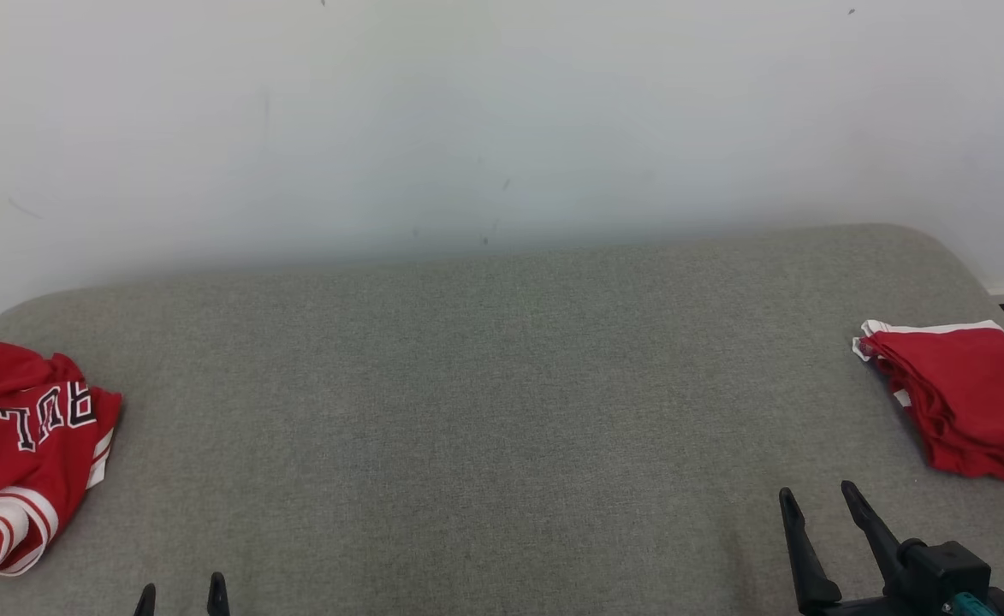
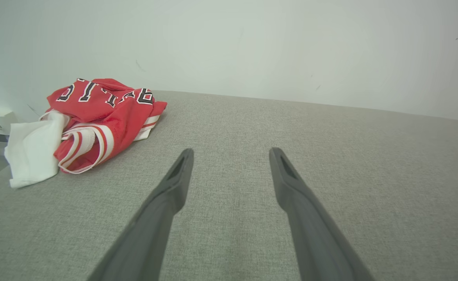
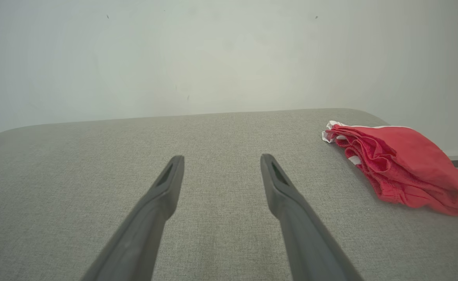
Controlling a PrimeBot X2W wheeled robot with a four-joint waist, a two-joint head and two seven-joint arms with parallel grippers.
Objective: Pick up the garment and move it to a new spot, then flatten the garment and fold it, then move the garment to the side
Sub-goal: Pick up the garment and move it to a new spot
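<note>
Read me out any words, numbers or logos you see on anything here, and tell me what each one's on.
"BULLS": black letters edged in white, upside down in the head view, on the crumpled red jersey. The first letter is creased, so B is a best reading, and the S after the second L is clearest in the left wrist view.
Folded red garment: no text visible.
White cloth beside the jersey: no text visible.

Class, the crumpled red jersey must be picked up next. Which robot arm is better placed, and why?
Probably left. The crumpled jersey lies at the left end of the surface, nearest the open left gripper. The open right gripper sits at the far end, beside the folded red garment.
</note>
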